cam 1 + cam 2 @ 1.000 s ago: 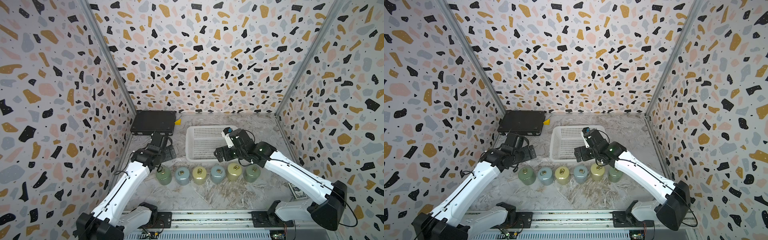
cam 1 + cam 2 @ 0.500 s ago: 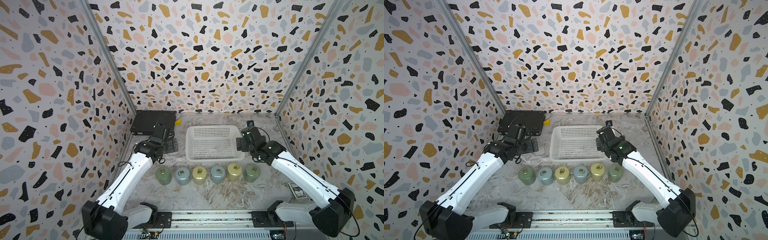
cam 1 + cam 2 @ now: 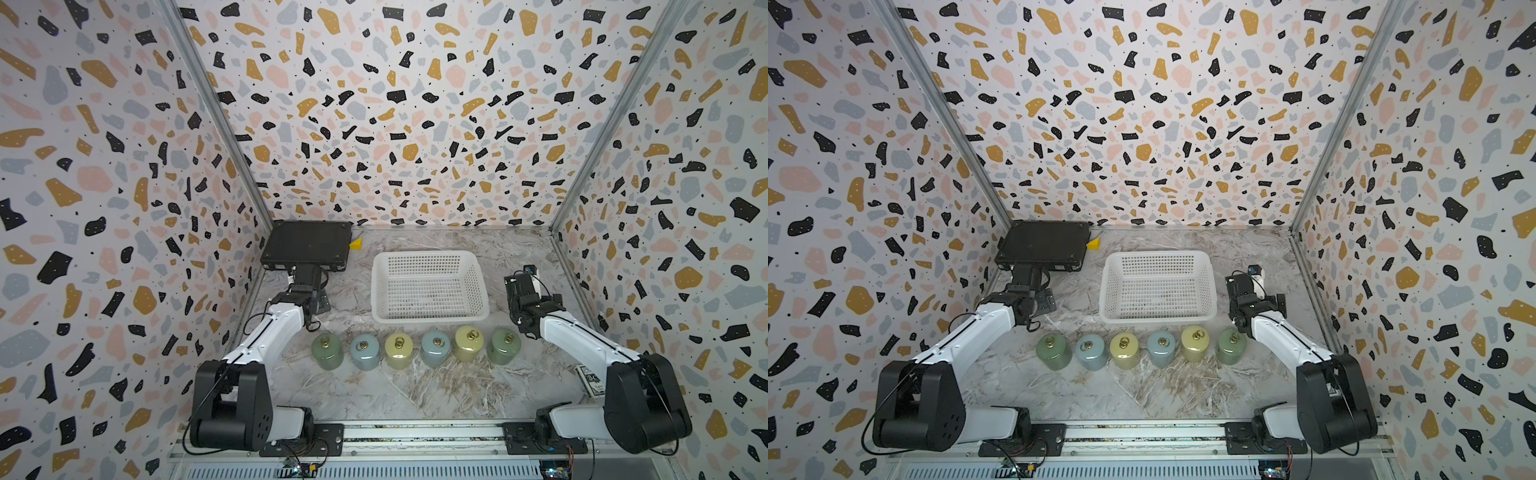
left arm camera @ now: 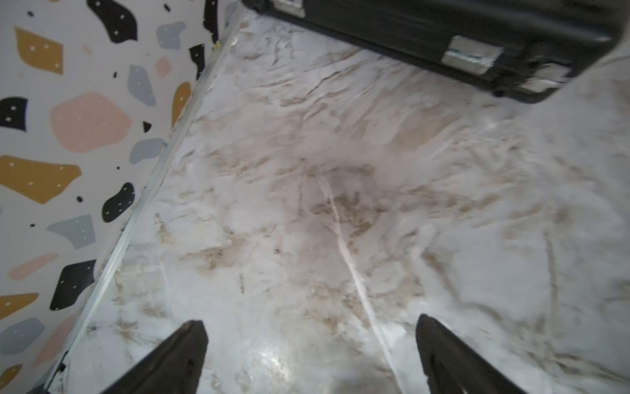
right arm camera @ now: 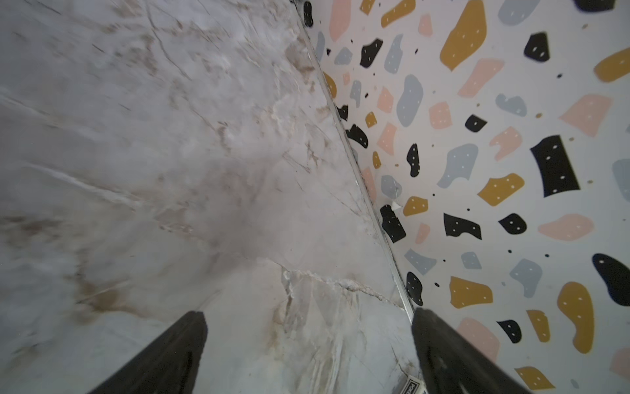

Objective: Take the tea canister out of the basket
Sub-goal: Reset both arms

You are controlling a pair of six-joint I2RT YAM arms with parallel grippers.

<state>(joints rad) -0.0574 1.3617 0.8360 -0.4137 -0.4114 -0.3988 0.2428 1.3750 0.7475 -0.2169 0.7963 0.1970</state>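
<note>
The white perforated basket [image 3: 473,286] [image 3: 1111,286] stands mid-table with nothing in it. Several tea canisters, green, blue and yellow with ring lids, stand upright in a row on the marble just in front of the basket; one yellow canister [image 3: 469,341] [image 3: 1195,341] sits a little nearer the basket. My left gripper [image 3: 306,275] [image 4: 308,327] is open to the left of the basket, over bare table near the black case. My right gripper [image 3: 521,283] [image 5: 308,317] is open to the right of the basket, over bare table by the side wall. Neither holds anything.
A flat black case [image 3: 307,245] [image 4: 443,37] lies in the back left corner, with a small yellow wedge [image 3: 355,244] beside it. A card box [image 3: 590,378] lies near the right arm's base. Patterned walls close in three sides.
Both arms have drawn away from the basket: the right gripper went from the basket's front right corner to its right side, and the left moved a little to the left and down. The canisters stayed put.
</note>
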